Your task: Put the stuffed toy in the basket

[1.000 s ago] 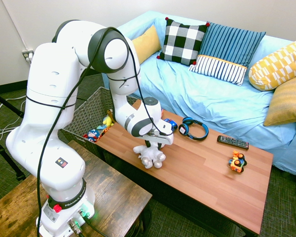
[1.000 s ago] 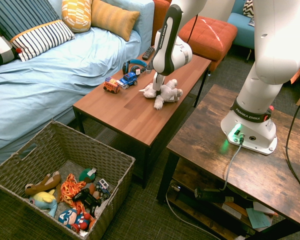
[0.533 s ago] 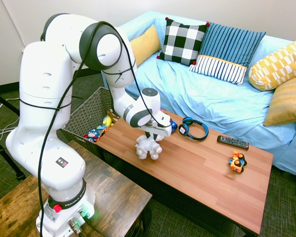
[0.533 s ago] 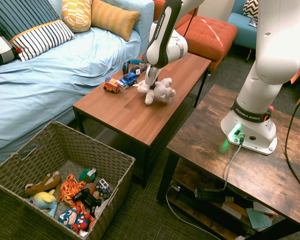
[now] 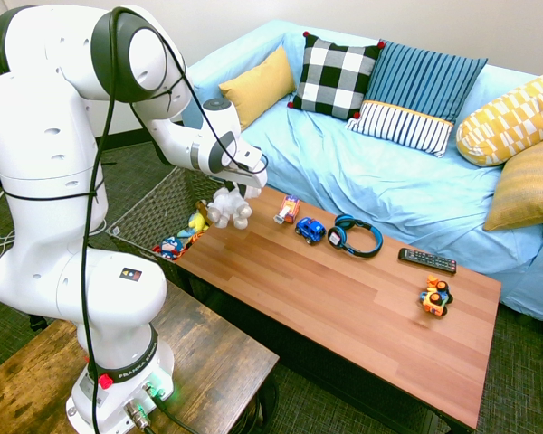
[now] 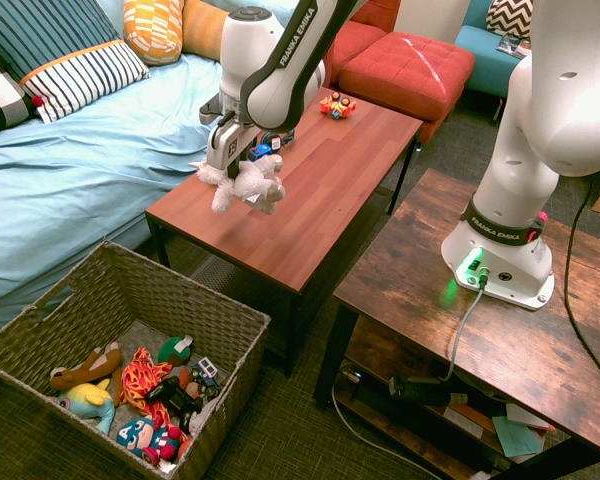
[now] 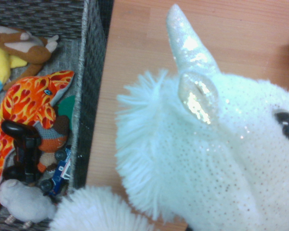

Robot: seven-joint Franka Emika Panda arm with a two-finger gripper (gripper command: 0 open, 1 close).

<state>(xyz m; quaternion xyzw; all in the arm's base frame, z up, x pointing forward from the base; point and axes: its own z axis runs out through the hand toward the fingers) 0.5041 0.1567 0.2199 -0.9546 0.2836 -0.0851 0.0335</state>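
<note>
Beside the long reddish wooden coffee table (image 6: 310,190), the big grey-brown wicker basket (image 6: 100,300) is waiting, already holding other toys. Above the table's near end, the gripper (image 6: 228,165) is clamping the fluffy white stuffed toy (image 6: 242,183); carrying over and releasing are remaining.

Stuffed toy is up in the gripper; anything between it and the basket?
Nothing visible blocks it. The stuffed toy hangs above the coffee table's end, and the basket sits open-topped on the floor just beyond, partly filled with other toys.

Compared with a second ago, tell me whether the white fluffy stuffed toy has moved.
Yes. The white fluffy stuffed toy has been lifted off the red-brown wooden coffee table and carried to its end nearest the dark woven wicker basket, hanging from the shut gripper.
</note>
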